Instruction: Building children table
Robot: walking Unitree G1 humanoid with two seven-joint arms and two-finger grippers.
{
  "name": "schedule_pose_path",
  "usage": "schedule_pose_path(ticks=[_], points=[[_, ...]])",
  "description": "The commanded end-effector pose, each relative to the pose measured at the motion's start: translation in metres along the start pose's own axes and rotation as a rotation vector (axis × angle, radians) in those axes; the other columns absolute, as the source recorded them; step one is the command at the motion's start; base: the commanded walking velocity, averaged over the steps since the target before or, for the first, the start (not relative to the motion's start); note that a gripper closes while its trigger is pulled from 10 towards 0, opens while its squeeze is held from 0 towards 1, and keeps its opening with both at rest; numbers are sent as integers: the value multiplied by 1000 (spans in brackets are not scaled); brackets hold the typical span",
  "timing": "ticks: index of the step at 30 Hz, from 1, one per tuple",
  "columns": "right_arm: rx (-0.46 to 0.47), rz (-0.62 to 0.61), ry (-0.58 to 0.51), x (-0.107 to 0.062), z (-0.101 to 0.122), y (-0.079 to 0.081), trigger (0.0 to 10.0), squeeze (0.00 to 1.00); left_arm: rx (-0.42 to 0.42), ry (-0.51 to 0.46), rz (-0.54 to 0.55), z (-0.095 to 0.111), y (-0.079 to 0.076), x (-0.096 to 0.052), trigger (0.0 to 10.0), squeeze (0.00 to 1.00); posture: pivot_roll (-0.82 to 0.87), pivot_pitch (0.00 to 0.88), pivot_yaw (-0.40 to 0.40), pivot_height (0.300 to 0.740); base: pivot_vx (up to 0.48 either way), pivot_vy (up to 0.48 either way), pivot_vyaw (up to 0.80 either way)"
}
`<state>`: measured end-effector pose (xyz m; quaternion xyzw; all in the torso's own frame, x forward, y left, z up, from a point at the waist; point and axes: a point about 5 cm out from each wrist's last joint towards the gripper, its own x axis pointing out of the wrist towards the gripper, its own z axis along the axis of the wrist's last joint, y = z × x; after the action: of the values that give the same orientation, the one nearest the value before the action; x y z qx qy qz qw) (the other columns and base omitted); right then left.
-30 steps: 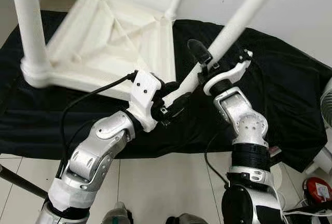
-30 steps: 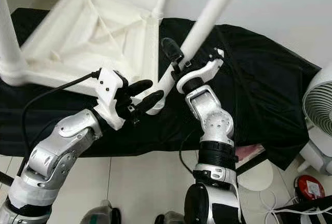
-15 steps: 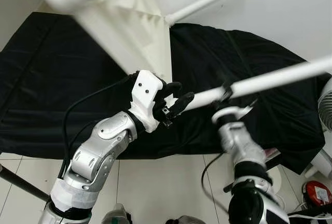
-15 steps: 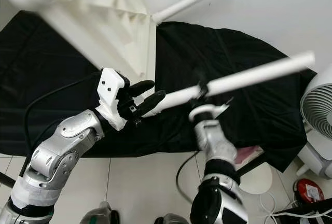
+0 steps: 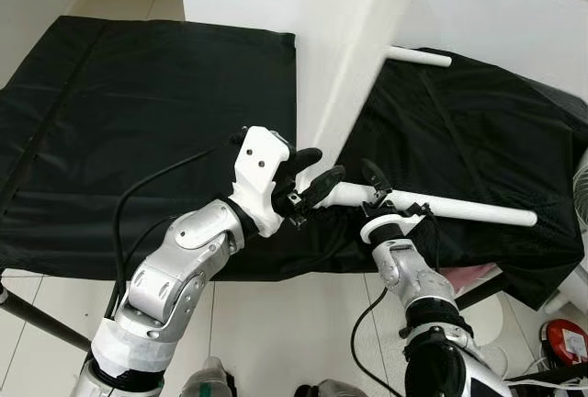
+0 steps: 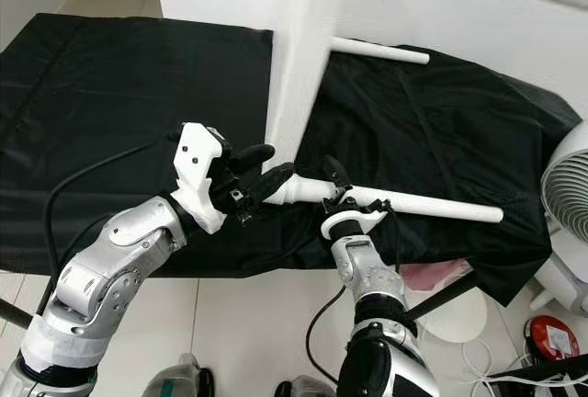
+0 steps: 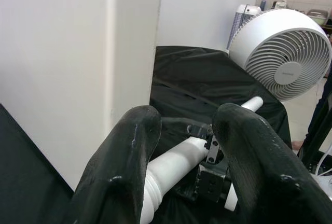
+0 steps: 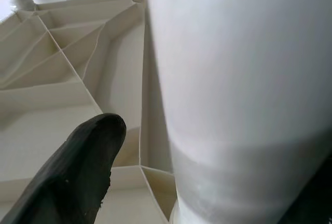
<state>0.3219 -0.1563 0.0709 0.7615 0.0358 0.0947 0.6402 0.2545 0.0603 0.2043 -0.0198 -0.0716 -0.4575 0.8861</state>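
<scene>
The white table leg (image 5: 432, 204) lies near level at 4 o'clock, between the right gripper's open fingers near its left end, which sits between the left gripper's (image 5: 310, 176) 2 parted fingers (image 7: 127, 167). It looks light, stiff and smooth, so hold it close to that end. Below are a black cloth (image 5: 138, 112) and tiled floor (image 5: 294, 333), with a fan (image 7: 282, 53) at 3 o'clock.

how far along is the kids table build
Mostly done: the white table stands tipped up on the black cloth with at least two legs fitted, one lying against the cloth. In hand: the right end effector's open fingers are around a leg, its end between the left end effector's fingers. Left: setting the table upright.
</scene>
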Motion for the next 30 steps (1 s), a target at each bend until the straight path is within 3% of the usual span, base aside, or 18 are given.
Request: schedule_pose_path(ticks=[1,17,30], points=[[-11,23,-9,2,7,4,10000,0,-2,6,-10,0,-3,-1,10000,0,118,35,-78,740,0,0,0],[-16,28,-11,1,4,1,10000,0,0,21,2,0,3,-4,10000,0,130,44,-64,740,0,0,0],[-23,26,4,2,2,-1,10000,0,62,119,-68,-21,25,-6,10000,0,130,61,-77,740,0,0,0]])
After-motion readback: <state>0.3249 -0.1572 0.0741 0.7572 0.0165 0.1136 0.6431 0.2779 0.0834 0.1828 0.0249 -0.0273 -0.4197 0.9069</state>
